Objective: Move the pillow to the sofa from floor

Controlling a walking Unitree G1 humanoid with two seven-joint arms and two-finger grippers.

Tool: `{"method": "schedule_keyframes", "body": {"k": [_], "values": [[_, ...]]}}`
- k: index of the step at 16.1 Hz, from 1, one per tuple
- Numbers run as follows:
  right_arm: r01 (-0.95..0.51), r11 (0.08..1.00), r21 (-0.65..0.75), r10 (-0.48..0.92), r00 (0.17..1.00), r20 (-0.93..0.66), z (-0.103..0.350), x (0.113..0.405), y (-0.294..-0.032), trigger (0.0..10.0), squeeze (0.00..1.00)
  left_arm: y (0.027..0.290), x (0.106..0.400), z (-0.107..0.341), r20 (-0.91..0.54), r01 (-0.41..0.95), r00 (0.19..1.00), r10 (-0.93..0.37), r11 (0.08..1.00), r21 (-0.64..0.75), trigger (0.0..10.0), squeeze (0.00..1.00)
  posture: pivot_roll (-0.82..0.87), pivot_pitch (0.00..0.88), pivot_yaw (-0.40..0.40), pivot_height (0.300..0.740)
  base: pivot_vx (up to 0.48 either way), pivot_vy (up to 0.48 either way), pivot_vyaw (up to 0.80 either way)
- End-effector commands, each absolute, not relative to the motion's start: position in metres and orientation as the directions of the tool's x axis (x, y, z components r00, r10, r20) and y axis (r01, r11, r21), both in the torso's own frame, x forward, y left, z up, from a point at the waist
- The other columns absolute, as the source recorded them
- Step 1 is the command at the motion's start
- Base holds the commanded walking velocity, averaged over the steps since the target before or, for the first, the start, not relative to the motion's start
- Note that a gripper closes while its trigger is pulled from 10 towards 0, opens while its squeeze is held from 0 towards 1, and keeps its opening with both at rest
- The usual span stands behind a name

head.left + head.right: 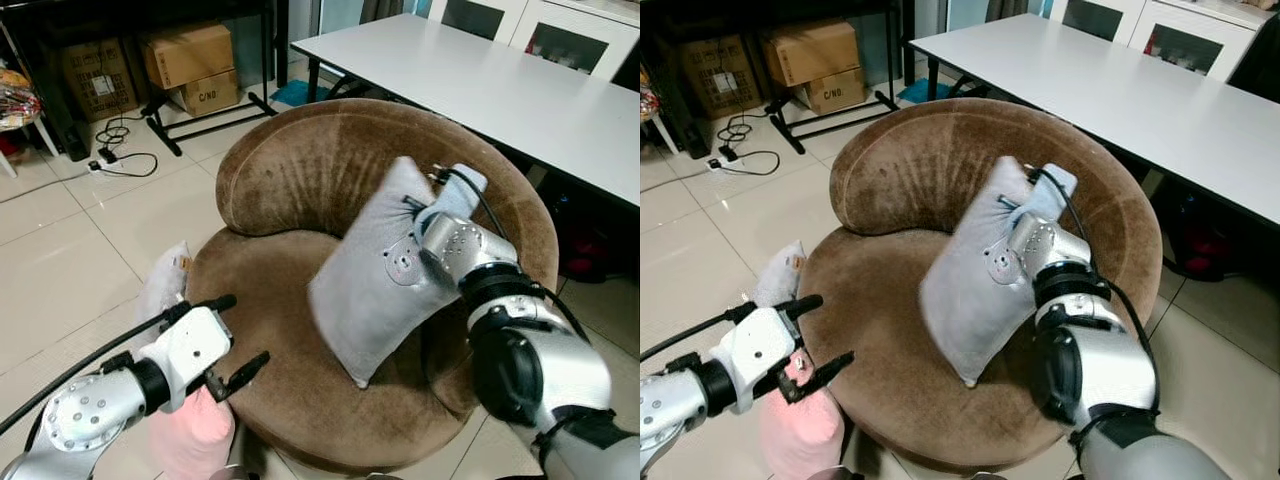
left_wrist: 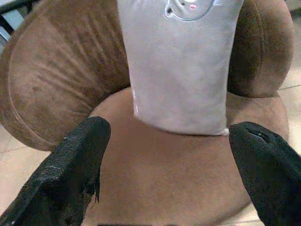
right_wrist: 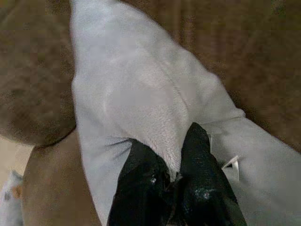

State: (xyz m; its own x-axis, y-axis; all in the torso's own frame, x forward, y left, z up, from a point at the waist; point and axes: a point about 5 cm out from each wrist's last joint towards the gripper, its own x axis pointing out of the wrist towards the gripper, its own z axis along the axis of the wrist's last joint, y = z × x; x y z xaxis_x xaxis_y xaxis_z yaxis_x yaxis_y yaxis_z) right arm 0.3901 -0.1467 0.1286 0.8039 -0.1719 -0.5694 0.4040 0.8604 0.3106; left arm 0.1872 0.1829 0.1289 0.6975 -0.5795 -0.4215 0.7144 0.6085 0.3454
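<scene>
A grey pillow (image 1: 375, 270) with a small cartoon print leans tilted on the seat of the round brown sofa (image 1: 290, 170), its lower corner resting on the cushion. My right gripper (image 3: 170, 142) is shut on a fold of the pillow's upper edge, next to the sofa's right backrest. My left gripper (image 1: 245, 330) is open at the sofa's front left edge. Nothing is between its fingers (image 2: 80, 155), and it points toward the pillow (image 2: 181, 70) from a short distance.
On the floor by the sofa's front left lie a pink cushion (image 1: 195, 430) under my left arm and a pale soft item (image 1: 165, 280). A white table (image 1: 500, 80) stands right behind the sofa. Cardboard boxes (image 1: 190, 55) and cables (image 1: 105, 155) lie at far left.
</scene>
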Motion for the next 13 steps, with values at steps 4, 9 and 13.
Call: {"method": "schedule_keyframes", "body": {"k": [4,9,13], "values": [[0.511,0.789,0.341,-0.248,0.773,-0.584,0.123,0.388,-0.174,10.0,0.00,0.184,0.183,0.133,-0.427,0.721,0.691,-0.584,0.602,0.343,10.0,0.00,-0.02,0.000,-0.099,0.740,0.000,0.000,0.00],[0.422,0.873,0.245,-0.224,0.793,-0.566,0.113,0.385,-0.174,10.0,1.00,0.182,0.183,0.131,-0.440,0.738,0.672,-0.595,0.586,0.334,10.0,0.00,-0.02,0.000,-0.086,0.740,0.000,0.000,0.00],[0.451,0.867,0.213,-0.301,0.814,-0.496,0.127,0.389,-0.198,10.0,1.00,0.182,0.186,0.132,-0.426,0.721,0.691,-0.584,0.600,0.347,10.0,0.00,-0.03,0.000,-0.094,0.740,0.000,0.000,0.00]]}}
